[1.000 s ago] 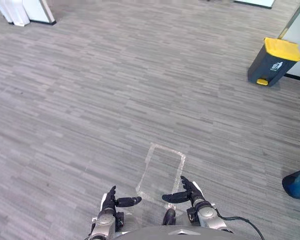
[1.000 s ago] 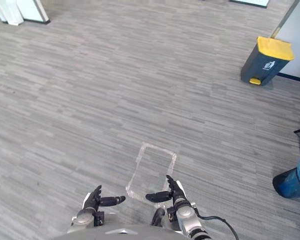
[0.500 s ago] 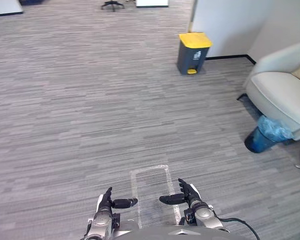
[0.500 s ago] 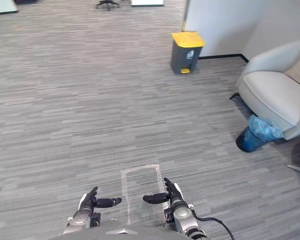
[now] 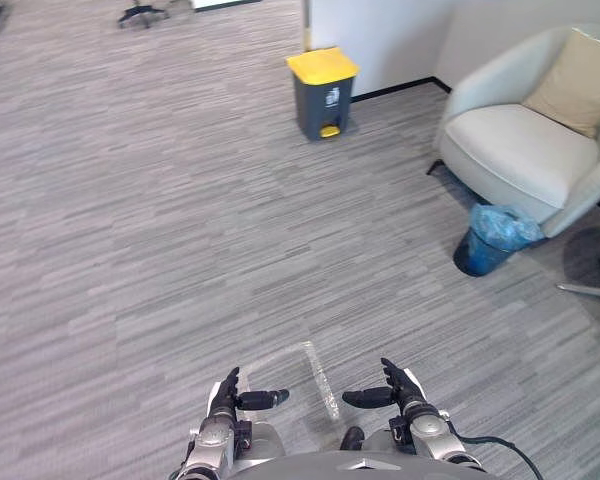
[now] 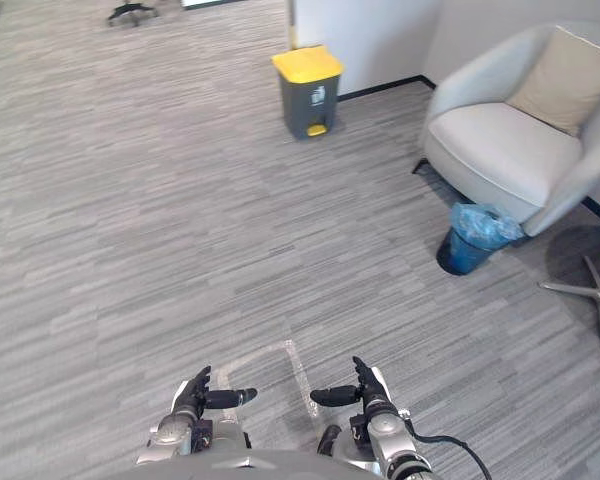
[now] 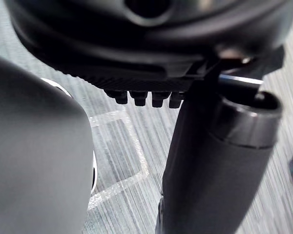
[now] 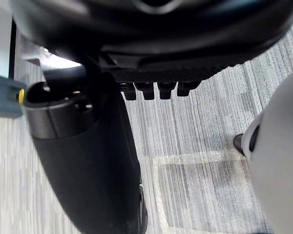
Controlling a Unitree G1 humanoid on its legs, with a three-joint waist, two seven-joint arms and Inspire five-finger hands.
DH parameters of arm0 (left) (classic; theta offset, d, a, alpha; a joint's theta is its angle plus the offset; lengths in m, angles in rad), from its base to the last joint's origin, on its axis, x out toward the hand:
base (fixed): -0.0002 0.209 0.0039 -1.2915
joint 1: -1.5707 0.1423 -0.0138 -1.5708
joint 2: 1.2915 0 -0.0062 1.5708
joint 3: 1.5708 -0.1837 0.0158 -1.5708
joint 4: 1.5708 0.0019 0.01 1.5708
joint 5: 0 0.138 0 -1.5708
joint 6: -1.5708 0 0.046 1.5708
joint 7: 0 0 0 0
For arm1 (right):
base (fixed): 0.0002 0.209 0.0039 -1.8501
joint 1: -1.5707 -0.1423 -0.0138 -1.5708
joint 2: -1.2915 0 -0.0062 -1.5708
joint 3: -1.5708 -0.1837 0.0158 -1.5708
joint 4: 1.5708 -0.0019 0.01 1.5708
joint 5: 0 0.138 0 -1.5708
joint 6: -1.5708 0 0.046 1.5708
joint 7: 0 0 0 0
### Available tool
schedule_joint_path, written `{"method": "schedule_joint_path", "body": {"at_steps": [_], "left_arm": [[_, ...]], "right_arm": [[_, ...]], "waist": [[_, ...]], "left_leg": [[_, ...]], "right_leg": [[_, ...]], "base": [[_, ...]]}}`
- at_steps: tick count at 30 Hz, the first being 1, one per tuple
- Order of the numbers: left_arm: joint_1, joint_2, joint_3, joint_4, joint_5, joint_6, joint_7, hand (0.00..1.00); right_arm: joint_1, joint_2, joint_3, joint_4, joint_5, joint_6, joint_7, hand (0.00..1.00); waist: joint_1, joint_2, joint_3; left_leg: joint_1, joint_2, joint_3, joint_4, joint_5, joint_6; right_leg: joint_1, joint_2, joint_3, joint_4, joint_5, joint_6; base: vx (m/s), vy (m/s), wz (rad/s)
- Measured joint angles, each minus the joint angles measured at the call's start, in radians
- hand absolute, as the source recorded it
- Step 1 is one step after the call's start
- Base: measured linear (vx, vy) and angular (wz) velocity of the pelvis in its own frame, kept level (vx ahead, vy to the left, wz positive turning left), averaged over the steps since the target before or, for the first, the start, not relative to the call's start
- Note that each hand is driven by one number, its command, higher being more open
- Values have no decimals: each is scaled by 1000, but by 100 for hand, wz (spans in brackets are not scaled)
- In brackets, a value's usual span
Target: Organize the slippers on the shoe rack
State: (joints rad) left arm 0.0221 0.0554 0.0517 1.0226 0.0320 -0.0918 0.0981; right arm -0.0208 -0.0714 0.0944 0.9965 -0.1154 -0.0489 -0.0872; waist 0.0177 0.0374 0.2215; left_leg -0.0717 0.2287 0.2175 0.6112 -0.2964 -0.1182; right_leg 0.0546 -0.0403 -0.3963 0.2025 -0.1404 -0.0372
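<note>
The left robot hand (image 5: 224,402) hangs low just left of the taped rectangle (image 5: 324,383) on the floor, fingers straight and wide, holding nothing. The right robot hand (image 5: 406,393), just right of the rectangle, is equally wide and empty. Well beyond the rectangle stands a yellow-lidded bin (image 5: 323,92). Further right of the rectangle are a blue-lined basket (image 5: 490,238) and an armchair (image 5: 525,150). Where the slippers and shoe rack are I cannot tell. This looks like searching, so tuck both hands low and scan steadily for the rack before walking.
</note>
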Motion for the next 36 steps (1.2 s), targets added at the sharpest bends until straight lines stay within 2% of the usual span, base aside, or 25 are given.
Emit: {"method": "schedule_joint_path", "body": {"at_steps": [1,2,3,4,5,8,12,13,14,15,16,17,18,19,20,21,24,25,26,27,29,30,31,33,36], "left_arm": [[-4,1,5,-2,-1,-5,2,100],[-8,4,5,-8,-2,-6,3,100],[-7,5,4,-9,-2,-7,4,100],[-4,3,2,-7,-2,-7,4,100],[-10,11,-6,0,-2,-5,4,100],[-12,26,-10,7,-1,5,3,100],[-14,36,-17,23,0,7,2,100],[-15,36,-22,24,0,8,3,100],[-15,37,-31,24,0,8,2,100],[-14,37,-31,24,0,9,3,100],[-11,37,-34,24,0,9,3,100],[-10,35,-35,27,0,12,2,100],[-8,33,-35,29,-1,15,3,100],[-7,34,-35,30,-1,15,3,100],[-8,36,-35,32,0,14,3,100],[-9,25,-34,40,0,15,-1,100],[-6,13,-34,41,1,15,-12,100],[-5,13,-34,41,1,15,-14,100],[-5,13,-34,40,1,15,-16,100],[-6,13,-30,38,1,15,-19,100],[-7,9,-15,22,-1,15,-18,100],[-9,-1,12,18,-3,14,-17,100],[-7,-11,18,18,-10,13,-13,100],[-4,-15,15,20,-25,15,-15,100],[-6,-14,17,17,-46,15,-15,100]], "right_arm": [[-1,0,-15,1,0,2,-6,100],[-1,0,-16,6,0,4,-9,100],[-1,-1,-16,6,0,4,-10,100],[0,-5,-15,9,0,4,-10,100],[0,1,-15,11,0,4,-11,100],[7,17,-18,17,-1,4,-5,100],[-3,28,-17,21,-1,3,-4,100],[-4,30,-16,22,-1,3,-4,100],[-7,30,-13,23,-2,3,-4,100],[-13,32,-12,24,-2,3,-3,100],[-17,32,-14,22,-2,4,-2,100],[-19,30,-14,22,-2,4,-2,100],[-17,29,-14,29,-3,2,-4,100],[-17,30,-14,36,-4,2,-2,100],[-18,29,-15,37,-5,2,-2,100],[-19,18,-31,42,-6,1,-5,100],[-3,-11,-39,51,-4,4,-8,100],[-2,-15,-40,62,-2,5,-13,100],[-2,-15,-40,63,-1,5,-13,100],[0,-17,-40,67,-1,5,-13,100],[2,-19,-35,67,-1,4,-9,100],[2,-23,-35,66,-1,3,-8,100],[3,-28,-36,67,-1,4,-10,100],[4,-39,-49,66,3,4,-14,100],[7,-35,-76,64,4,5,-27,100]], "waist": [[3,-6,6],[9,-8,10],[10,-8,11],[12,-6,9],[9,-28,8],[7,-54,-4],[5,-50,-2],[5,-49,-3],[6,-46,-2],[7,-42,0],[2,-41,-1],[-4,-40,-2],[-4,-34,-3],[-1,-36,-6],[1,-42,-10],[-4,-31,-11],[-2,-12,-21],[-2,-7,-22],[-1,-7,-22],[2,-9,-22],[15,-4,-15],[30,4,-7],[39,22,-9],[36,41,-7],[37,38,-4]], "left_leg": [[-25,-71,-153,-179,4,2],[-29,-127,-279,-255,51,6],[-21,-138,-301,-267,75,4],[6,-152,-303,-281,136,44],[21,-167,-275,-275,135,43],[55,-192,-195,-285,119,69],[125,-200,-105,-320,103,94],[138,-196,-84,-333,100,98],[153,-188,-56,-351,99,101],[167,-180,-16,-372,99,102],[176,-177,18,-386,101,106],[181,-176,24,-394,101,106],[199,-165,53,-407,102,105],[206,-157,68,-414,105,99],[211,-151,73,-423,110,90],[219,-136,74,-451,128,63],[225,-100,76,-472,148,36],[225,-84,77,-471,155,26],[223,-80,77,-466,156,25],[198,-65,77,-399,155,24],[154,-39,78,-260,139,12],[124,-17,71,-172,114,18],[109,-19,8,-137,67,24],[95,-46,-74,-178,46,27],[79,-99,-194,-290,64,33]], "right_leg": [[-2,-2,72,2,1,6],[-2,-12,136,19,-6,28],[-2,-14,155,28,-8,32],[-3,-10,198,38,-16,52],[-4,-27,228,40,-17,65],[-3,-58,296,21,-7,88],[-10,-71,373,45,-10,107],[-23,-72,366,61,-8,114],[-44,-79,332,87,-6,117],[-70,-97,239,110,-8,114],[-80,-136,115,139,-24,88],[-77,-163,50,153,-26,83],[-62,-212,-88,163,-26,82],[-56,-218,-131,157,-13,91],[-58,-209,-134,151,-6,98],[-58,-169,-124,121,2,88],[-25,-101,-115,21,41,73],[2,-62,-105,-58,80,65],[8,-52,-100,-81,92,64],[37,-22,-78,-161,133,54],[50,-9,-33,-191,150,42],[57,-1,2,-194,152,34],[56,14,42,-195,152,29],[52,25,87,-192,148,28],[47,29,146,-186,149,30]], "base": [[274,221,-159],[228,236,-148],[171,236,-123],[165,204,-87],[221,258,-83],[175,241,-63],[69,143,-69],[13,49,-75],[-4,9,-84],[-23,-17,-89],[-21,-29,-67],[2,-36,-59],[28,-34,-54],[74,-124,-60],[96,-183,-47],[111,-222,-35],[62,-153,-25],[23,-92,-25],[-2,-152,-44],[-27,-139,-49],[-26,-112,-69],[-25,0,-94],[-31,27,-92],[-68,77,-79],[-51,125,-70]]}}
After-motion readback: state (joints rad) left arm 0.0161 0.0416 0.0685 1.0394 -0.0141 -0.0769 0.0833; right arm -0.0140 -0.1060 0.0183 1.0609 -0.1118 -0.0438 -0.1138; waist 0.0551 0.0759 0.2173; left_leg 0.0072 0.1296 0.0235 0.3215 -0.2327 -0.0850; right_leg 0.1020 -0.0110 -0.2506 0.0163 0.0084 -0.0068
